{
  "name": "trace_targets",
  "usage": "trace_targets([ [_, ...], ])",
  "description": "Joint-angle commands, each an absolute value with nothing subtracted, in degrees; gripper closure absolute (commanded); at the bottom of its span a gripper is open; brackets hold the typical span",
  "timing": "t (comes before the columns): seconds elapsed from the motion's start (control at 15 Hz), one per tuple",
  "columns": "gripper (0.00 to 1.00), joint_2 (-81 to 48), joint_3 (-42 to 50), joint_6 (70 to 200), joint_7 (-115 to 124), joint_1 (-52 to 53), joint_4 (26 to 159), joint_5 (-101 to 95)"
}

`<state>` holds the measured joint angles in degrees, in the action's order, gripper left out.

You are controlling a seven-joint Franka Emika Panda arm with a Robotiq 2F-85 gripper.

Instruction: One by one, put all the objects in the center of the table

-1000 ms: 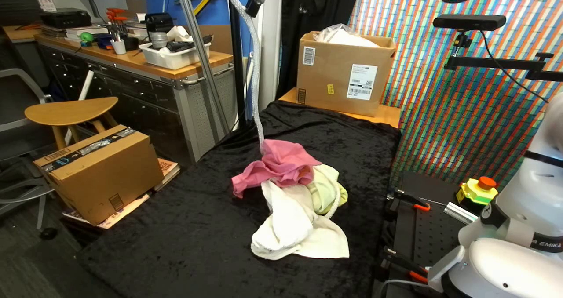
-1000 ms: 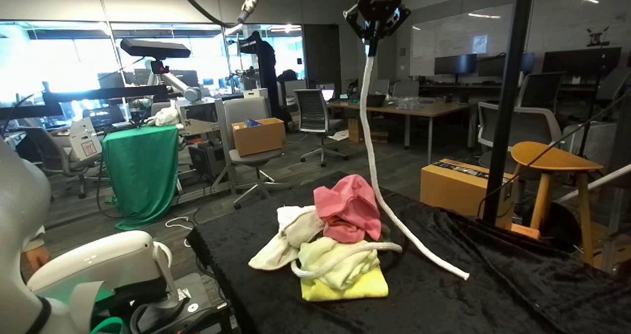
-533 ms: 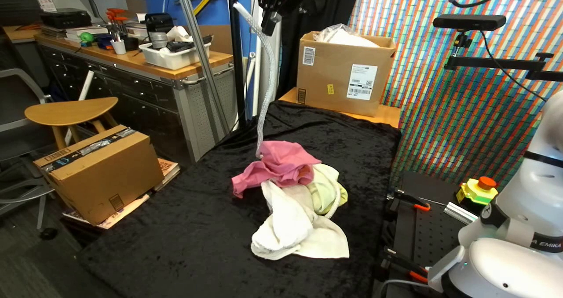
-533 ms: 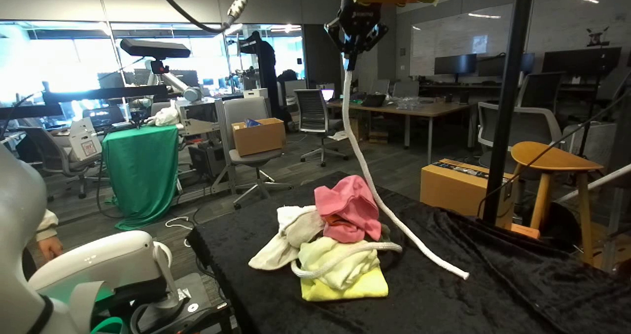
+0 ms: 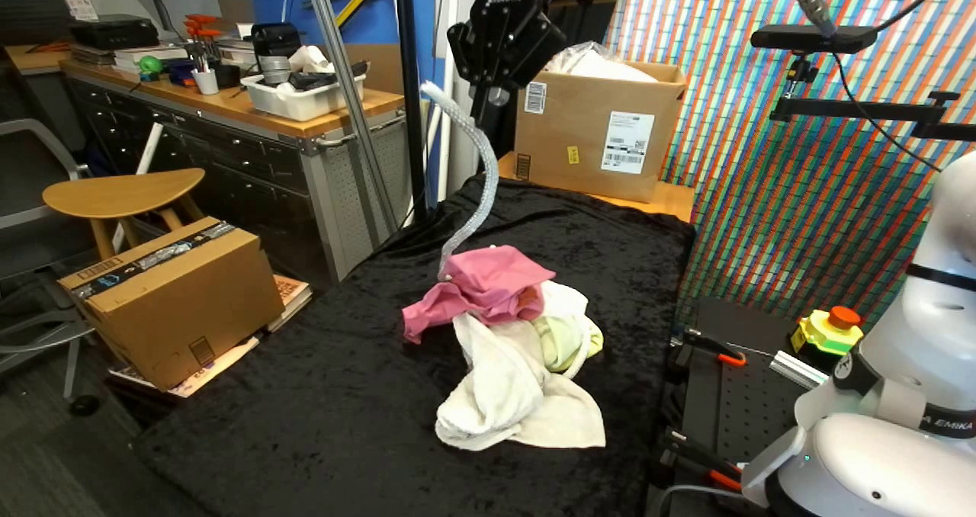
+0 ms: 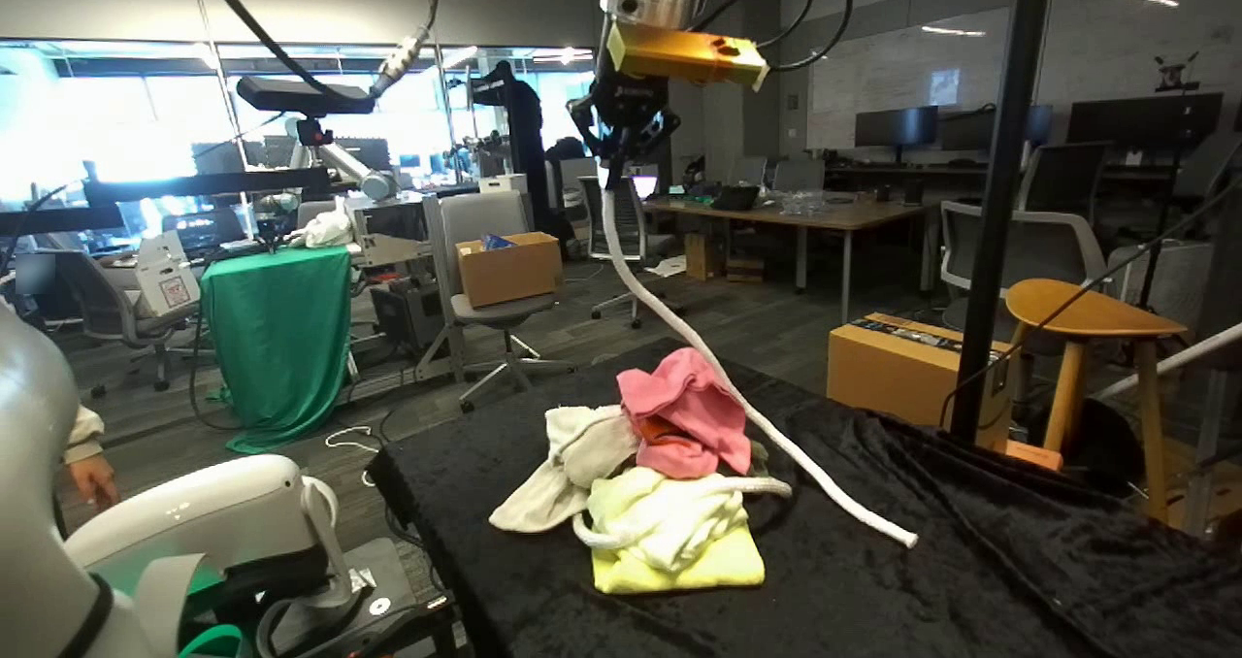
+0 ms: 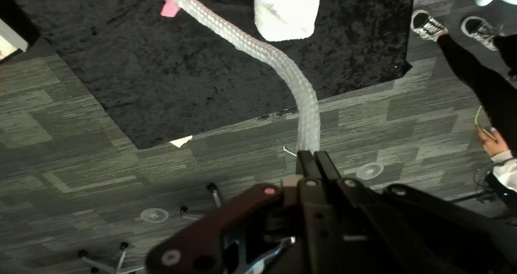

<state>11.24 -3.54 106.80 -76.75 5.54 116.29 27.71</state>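
Black velvety bench, crumpled pink cloth inside its edges; white braided rope, top pinched in end effector, bottom on bench between cloth and edge: released this high, its bow might spring it off centre.

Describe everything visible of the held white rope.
The white rope looks braided. The hand is shut on it near its upper end; a short tip protrudes. It curves down past the pink cloth; its lower end seems to rest on the black table. Whether the loop on the yellow-green cloth belongs to it is unclear.
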Motion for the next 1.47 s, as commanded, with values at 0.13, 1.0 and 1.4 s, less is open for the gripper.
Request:
trace_targets([
  [0.13,0.97,15.0,-4.5,108.7,-71.1,7.1,127.0,24.2],
  [1.0,0.71,13.3,-6.5,126.3,-50.9,9.7,145.7,25.7],
  [1.4,0.36,13.2,-6.7,133.5,-37.6,10.9,146.8,24.2],
])
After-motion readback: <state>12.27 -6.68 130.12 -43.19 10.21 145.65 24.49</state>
